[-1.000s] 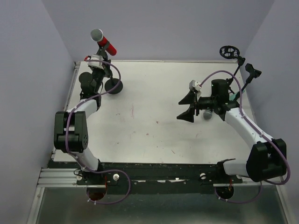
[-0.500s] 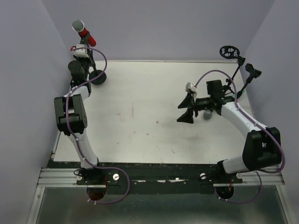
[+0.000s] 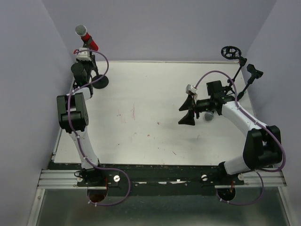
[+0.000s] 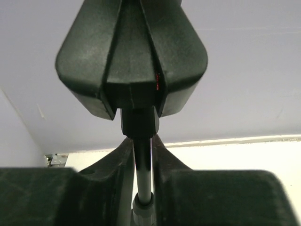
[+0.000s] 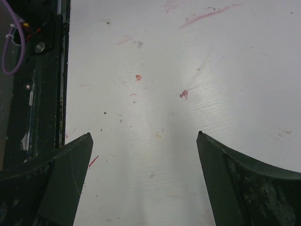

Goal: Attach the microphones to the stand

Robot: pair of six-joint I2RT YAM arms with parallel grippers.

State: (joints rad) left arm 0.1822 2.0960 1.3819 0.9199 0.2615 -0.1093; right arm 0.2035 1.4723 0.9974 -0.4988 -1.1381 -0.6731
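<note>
The red microphone [image 3: 87, 38] with a grey mesh head sits clipped on top of a small black stand [image 3: 99, 82] at the table's far left corner. My left gripper [image 3: 86, 63] is shut on the stand's thin pole [image 4: 142, 165], just under the black clip holder [image 4: 131, 56]. My right gripper [image 3: 182, 113] is open and empty above the table's right-middle; in the right wrist view [image 5: 143, 139] only bare table shows between its fingers. A grey mesh head [image 3: 207, 115] peeks out under my right arm; its body is hidden. The mint-green microphone is hidden.
A second black stand with a round ring [image 3: 229, 52] and a clip arm [image 3: 254, 71] stands at the far right corner. Lilac walls close in the left, back and right sides. The black rail [image 5: 44, 94] runs along the table's near edge.
My left gripper has carried the stand with the red microphone leftward from the back left of the table into the far left corner. My right arm has barely moved.
</note>
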